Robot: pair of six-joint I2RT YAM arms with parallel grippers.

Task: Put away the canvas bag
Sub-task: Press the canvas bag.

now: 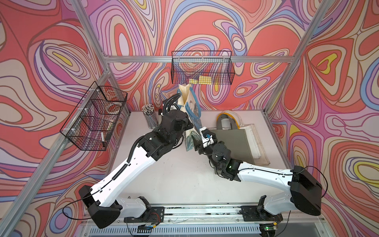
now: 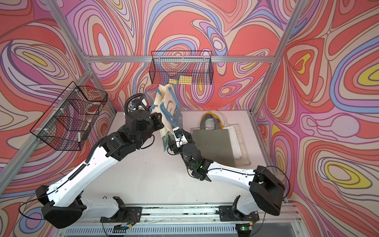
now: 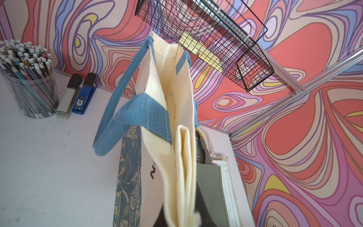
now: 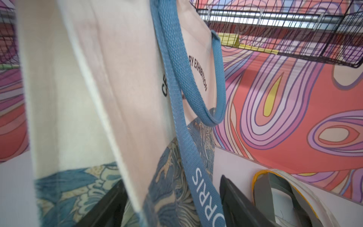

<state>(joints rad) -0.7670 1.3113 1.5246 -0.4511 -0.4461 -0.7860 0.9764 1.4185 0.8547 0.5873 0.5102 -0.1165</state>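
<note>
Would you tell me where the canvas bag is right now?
In both top views the canvas bag is held up mid-table, just below the back wire basket, beside the flat grey bag.

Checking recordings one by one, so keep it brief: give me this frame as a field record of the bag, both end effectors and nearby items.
bag: canvas bag, held upright, top below the wire basket
left end effector: shut on the bag
right end effector: open, jaws astride the bag
nearby: grey bag flat on the table

Swirl-patterned red, pink, lilac walls (image 1: 266,30) on three sides, aluminium frame (image 1: 143,59). White tabletop (image 1: 174,174) below left gripper (image 1: 187,123); wire basket (image 1: 202,67) on back wall above, beyond it.
</note>
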